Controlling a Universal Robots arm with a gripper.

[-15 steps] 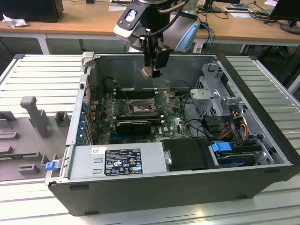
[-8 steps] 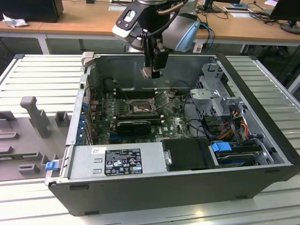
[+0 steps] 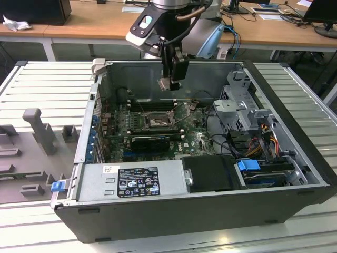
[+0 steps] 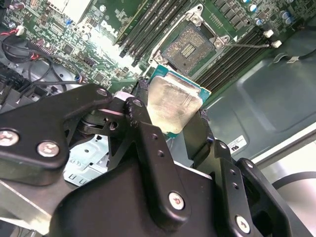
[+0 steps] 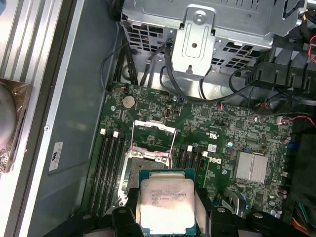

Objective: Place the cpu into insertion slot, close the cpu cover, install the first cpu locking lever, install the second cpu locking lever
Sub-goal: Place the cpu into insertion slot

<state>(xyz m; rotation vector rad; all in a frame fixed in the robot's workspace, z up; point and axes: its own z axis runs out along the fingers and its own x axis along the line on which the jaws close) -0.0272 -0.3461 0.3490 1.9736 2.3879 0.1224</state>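
My gripper (image 3: 169,84) hangs inside the open computer case, shut on the cpu (image 3: 165,84), a flat square chip with a pale silver top. Both wrist views show the cpu (image 4: 173,103) (image 5: 165,205) pinched by its edges between the black fingers (image 4: 143,118) (image 5: 205,210). The insertion slot (image 3: 157,122) (image 4: 190,47) (image 5: 147,168) lies on the green board below the chip, its dark centre uncovered. The cpu cover (image 5: 154,124) stands flipped open at the slot's right side in the exterior view. A thin metal lever (image 4: 247,45) sticks out beside the slot.
Long black memory slots (image 5: 111,163) flank the socket. A black card (image 3: 150,141) lies in front of it in the exterior view. A metal drive cage (image 3: 239,100) with cables fills the exterior view's right, and the case walls (image 3: 158,211) ring the board.
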